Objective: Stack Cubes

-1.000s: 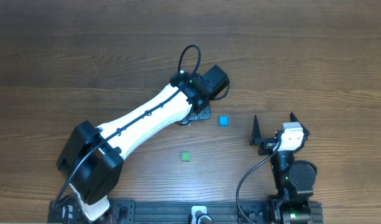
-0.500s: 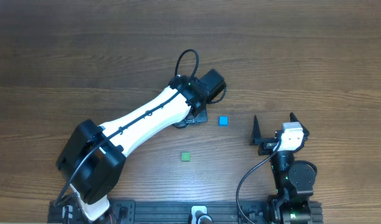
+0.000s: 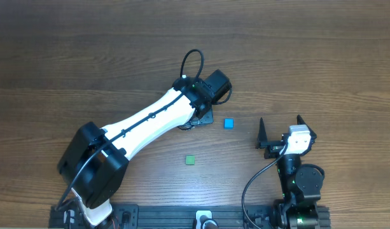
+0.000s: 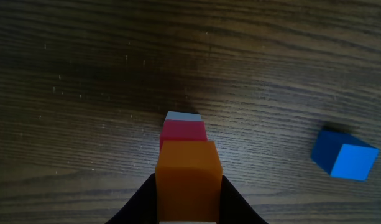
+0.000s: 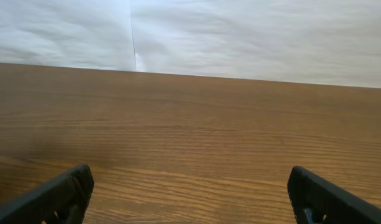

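Note:
My left gripper [image 4: 189,185] is shut on an orange cube [image 4: 188,168]. In the left wrist view the orange cube sits over a red cube [image 4: 183,132], and a pale grey cube [image 4: 182,116] peeks out beneath that. A blue cube [image 4: 344,155] lies loose on the table beside this column. From above, the left gripper [image 3: 201,118] is near the table's middle, with the blue cube [image 3: 228,123] just to its right and a small green cube [image 3: 190,160] closer to the bases. My right gripper [image 3: 279,130] stands open at the right with nothing between its fingers.
The wooden table [image 3: 86,57] is bare to the back and left. A white wall [image 5: 258,37] stands beyond the table's far edge in the right wrist view. The left arm's white link [image 3: 144,124] slants across the lower left.
The left wrist has come down slightly over the last second, then held still. The right arm and the loose cubes have not moved.

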Robot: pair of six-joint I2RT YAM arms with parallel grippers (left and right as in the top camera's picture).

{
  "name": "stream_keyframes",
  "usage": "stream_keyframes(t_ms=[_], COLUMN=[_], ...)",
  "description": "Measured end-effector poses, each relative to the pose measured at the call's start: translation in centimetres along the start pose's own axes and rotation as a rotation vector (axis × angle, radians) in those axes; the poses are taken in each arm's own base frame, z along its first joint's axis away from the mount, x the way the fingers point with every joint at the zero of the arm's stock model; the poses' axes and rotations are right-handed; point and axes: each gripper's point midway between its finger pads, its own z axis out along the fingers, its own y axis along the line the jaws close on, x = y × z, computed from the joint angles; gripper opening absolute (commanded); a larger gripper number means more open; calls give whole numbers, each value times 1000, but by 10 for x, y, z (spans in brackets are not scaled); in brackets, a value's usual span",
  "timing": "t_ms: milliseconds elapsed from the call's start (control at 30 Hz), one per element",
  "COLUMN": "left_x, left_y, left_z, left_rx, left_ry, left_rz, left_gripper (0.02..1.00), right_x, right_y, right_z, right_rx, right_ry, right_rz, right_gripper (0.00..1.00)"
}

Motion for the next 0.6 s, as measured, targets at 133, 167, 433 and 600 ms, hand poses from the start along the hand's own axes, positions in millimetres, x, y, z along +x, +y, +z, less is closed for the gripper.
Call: stream_keyframes(t_ms=[133, 167, 433, 600], left_x=[0, -1, -3, -3], left_y=[0, 1, 5, 5], left_z=[0, 0, 2, 2], left_rx=[0, 0, -5, -7], left_ry=[0, 0, 2, 4], left_rz=[-2, -3, -7, -6], left_gripper=[42, 42, 42, 42], right_x=[0, 0, 0, 0], right_y=[0, 0, 0, 0], right_z=[0, 0, 0, 0], right_rx=[0, 0, 0, 0], right_ry=[0, 0, 0, 0], right_rz=[-1, 0, -1, -1], right_gripper=[993, 991, 991, 993])
